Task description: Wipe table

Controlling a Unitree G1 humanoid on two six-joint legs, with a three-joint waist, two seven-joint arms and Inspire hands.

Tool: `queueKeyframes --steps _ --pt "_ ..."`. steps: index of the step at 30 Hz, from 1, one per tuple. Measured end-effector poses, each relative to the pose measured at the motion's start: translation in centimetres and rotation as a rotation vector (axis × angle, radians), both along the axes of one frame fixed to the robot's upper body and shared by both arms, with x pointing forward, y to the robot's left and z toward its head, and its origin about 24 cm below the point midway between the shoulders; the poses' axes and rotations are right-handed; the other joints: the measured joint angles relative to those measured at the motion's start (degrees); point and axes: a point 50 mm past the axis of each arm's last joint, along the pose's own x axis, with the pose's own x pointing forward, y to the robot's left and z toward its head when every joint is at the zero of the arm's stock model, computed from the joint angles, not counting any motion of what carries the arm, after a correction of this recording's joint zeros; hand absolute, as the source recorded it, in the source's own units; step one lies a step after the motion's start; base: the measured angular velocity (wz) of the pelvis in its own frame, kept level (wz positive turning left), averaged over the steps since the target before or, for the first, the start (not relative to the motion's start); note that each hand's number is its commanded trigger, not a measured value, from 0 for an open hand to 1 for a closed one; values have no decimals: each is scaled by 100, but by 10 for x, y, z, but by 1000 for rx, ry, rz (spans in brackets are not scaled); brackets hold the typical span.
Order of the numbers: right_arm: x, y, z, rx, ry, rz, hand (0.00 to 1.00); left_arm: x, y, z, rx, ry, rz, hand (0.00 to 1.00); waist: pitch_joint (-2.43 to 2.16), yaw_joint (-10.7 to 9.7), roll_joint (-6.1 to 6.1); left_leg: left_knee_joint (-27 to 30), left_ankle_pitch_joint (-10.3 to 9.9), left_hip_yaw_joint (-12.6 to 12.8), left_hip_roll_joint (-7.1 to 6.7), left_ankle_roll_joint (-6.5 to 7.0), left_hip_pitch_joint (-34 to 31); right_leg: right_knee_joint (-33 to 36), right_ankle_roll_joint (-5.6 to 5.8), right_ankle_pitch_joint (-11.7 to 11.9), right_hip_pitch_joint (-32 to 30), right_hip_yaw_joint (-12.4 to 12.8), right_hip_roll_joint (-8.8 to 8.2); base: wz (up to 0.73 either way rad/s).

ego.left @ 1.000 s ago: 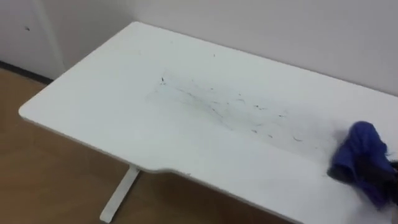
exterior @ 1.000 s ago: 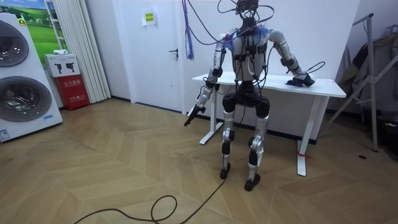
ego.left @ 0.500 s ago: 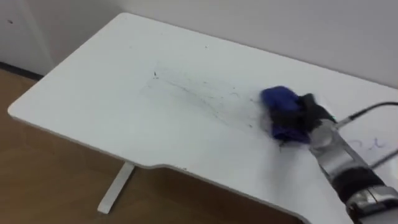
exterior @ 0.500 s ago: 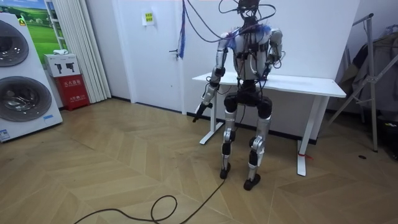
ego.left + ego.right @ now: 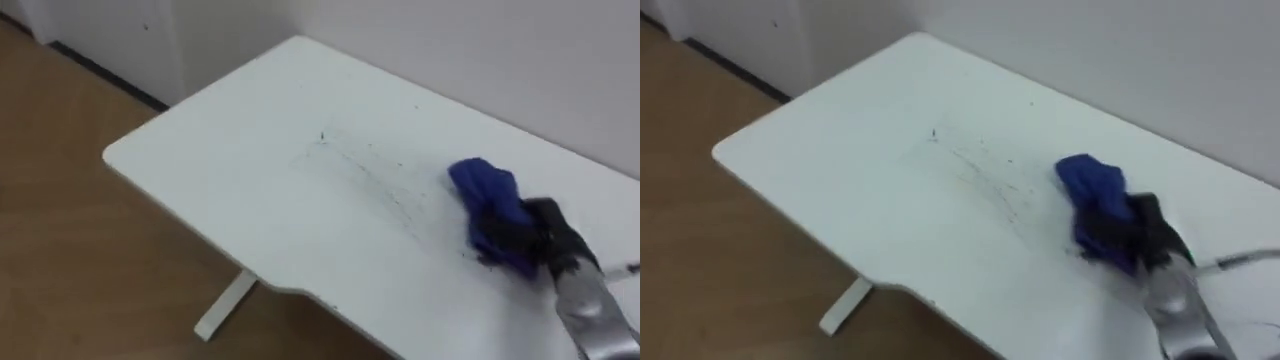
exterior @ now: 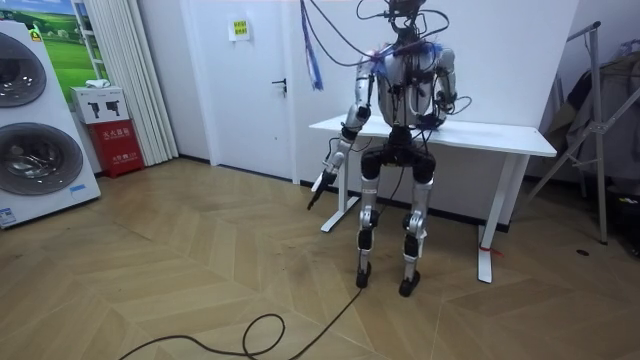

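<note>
- Left eye view: we are looking down at a white counter standing against a pale wall, with wood floor below its near edge.
- Our right hand is coming in from the lower right and is resting on the counter, towards its right side.
- A blue cloth is bunched over the front of that hand and is lying on the counter top; the hand is clenching the cloth.
- Thin dark scribble marks are showing on the counter, just to the left of the cloth.
- Room view: we are standing upright at the counter's near edge, facing it.
- Our left hand is hanging at our side, on the room view's left, too small for us to tell its state.
- A small yellow notice is hanging on the white door, and a red box with print is sitting beside a washing machine; we are finding none of that writing legible.
</note>
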Motion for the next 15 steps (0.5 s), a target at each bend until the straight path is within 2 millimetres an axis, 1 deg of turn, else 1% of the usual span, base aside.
queueKeyframes --steps 1,3,4,5,6,8,9,10,11,12,13,14,15 --pt "-13 -9 -3 -7 21 -43 100 1 1 0 7 -4 -2 0 -54 -58 9 4 -17 97 6 14 21 13 6 4 2 84 1 -34" --pt "-25 -18 -5 -21 44 -83 100 5 0 -1 6 -14 -3 0 -73 -109 28 12 -36 192 19 15 87 60 1 10 5 185 1 -36" --pt "-27 -20 -5 -27 53 -92 100 7 0 -1 6 -21 -6 0 -73 -168 28 17 -37 237 30 16 120 94 -6 14 5 204 0 -28" --pt "-25 -19 -5 -28 52 -95 100 8 0 -1 6 -25 -8 0 -76 -180 34 17 -37 271 40 15 139 93 -14 21 7 237 7 -26" --pt "-23 -19 -5 -30 54 -100 100 10 -3 -2 3 -31 -6 0 -86 -183 67 17 -45 311 65 13 171 92 -27 50 12 284 19 -29" --pt "-13 -14 -4 -26 51 -103 100 13 -10 -5 -9 -34 -9 0 -79 -130 111 -7 -43 411 96 9 218 102 -50 78 -7 386 41 -31" --pt "-1 -7 -2 -27 52 -96 100 18 -15 -8 -14 -38 -18 0 -75 -81 129 -19 -37 481 122 -2 231 105 -70 99 -35 436 57 -43" --pt "11 2 -1 -15 57 -89 100 21 -20 -10 -26 -35 -28 0 -71 24 125 -46 -31 604 163 -32 228 130 -103 121 -124 547 92 -48" --pt "19 10 -1 -4 59 -74 100 20 -22 -12 -33 -23 -30 0 -69 92 127 -64 -36 674 191 -68 216 135 -127 137 -180 621 122 -72" --pt "39 26 3 0 58 -30 100 24 -28 -15 -49 -8 -50 0 -67 279 131 -63 -34 752 228 -80 150 174 -182 174 -317 757 173 -76" --pt "64 46 11 4 42 38 100 27 -32 -17 -59 5 -70 0 -35 345 129 -55 -25 751 248 -94 85 200 -231 208 -426 756 206 -68" --pt "75 59 15 5 39 90 100 28 -34 -17 -64 13 -83 0 -27 352 127 -57 -16 752 260 -107 59 198 -249 220 -460 756 223 -34" --pt "93 81 22 6 29 179 100 30 -36 -18 -70 25 -96 0 14 427 140 -65 7 768 286 -119 49 189 -269 227 -491 761 256 -5"
